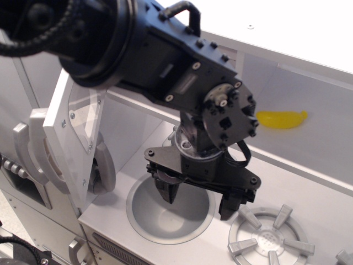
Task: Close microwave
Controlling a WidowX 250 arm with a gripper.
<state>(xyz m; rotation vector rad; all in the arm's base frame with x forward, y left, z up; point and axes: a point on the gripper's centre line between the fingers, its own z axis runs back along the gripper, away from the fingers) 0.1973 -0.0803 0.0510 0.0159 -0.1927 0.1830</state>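
Note:
The microwave door (62, 118) is at the left, a white frame with a clear window (85, 118). It is swung out from the cabinet and stands open. Its long grey handle (34, 144) is on the door's left side, with grey buttons (12, 167) below it. The microwave's inside is hidden behind the door and my arm. My black gripper (197, 199) hangs to the right of the door, above the round sink (140, 221). Its fingers (166, 190) are spread apart and hold nothing. It does not touch the door.
A grey curved piece (105, 165) sits just right of the door's lower edge. A grey burner (270, 238) lies at the front right. A yellow banana (281, 118) rests by the back wall. My arm's black body fills the top left.

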